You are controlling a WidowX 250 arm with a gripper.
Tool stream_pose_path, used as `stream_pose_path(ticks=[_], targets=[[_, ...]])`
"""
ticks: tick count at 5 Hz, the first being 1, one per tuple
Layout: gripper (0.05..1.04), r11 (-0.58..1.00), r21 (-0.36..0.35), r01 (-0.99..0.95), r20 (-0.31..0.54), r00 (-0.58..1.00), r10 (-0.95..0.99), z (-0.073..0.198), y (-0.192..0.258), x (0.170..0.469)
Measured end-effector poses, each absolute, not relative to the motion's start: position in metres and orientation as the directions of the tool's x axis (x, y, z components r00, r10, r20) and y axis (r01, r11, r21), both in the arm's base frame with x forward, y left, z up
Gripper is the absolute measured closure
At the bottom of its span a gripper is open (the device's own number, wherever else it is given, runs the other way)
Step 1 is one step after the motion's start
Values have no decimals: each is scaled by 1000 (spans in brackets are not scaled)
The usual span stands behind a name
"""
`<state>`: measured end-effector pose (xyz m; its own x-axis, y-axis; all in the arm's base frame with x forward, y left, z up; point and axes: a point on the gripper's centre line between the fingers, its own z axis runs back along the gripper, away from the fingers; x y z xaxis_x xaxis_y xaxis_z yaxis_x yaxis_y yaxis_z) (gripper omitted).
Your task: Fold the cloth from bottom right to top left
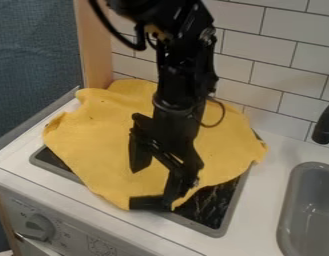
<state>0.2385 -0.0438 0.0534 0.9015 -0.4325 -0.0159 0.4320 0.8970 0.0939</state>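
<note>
Spread wide at the fingers [148, 203] of the black gripper [136, 186], with a broad gap between and no sign of a grip on anything. Poised low over the near part of the yellow cloth [103, 145], close to its front edge; hard to tell whether touching it. Beyond that, spread in a single loose sheet over most of the stove [219, 210], with wavy edges, a rumpled side at far left and a far edge near the tiled wall [253, 47].

Likely at the grasping step, before any fold. Next, needs a pinch on the bottom right edge – perhaps with one finger slipped beneath it – then a firm closing, a modest lift and a slow pull across to the top left, before letting go. Might catch only a thin bit of cloth, or scrape the stove's grey rim instead. Probably limp and easy to fold, but apt to slide whole if dragged too low.

Now to count, outward: two fingers on one gripper, at the end of one arm [180, 90]; one cloth; one stove beneath, set in one white desk [260, 210]; one knob [40, 227] in view on the front – and, to the right, one grey sink [293, 200] with one black tap [324, 126]. At the far left, one wooden post [95, 45] beside one blue curtain [33, 60].
</note>
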Motion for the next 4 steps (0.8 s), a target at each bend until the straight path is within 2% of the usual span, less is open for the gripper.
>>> stream_pose_path(ticks=[2, 3, 4], targets=[[85, 790, 25, 612, 58, 788, -613, 40, -53, 226], [85, 757, -10, 653, 44, 757, -652, 27, -56, 229], [85, 737, -28, 675, 68, 737, -673, 24, -57, 237]])
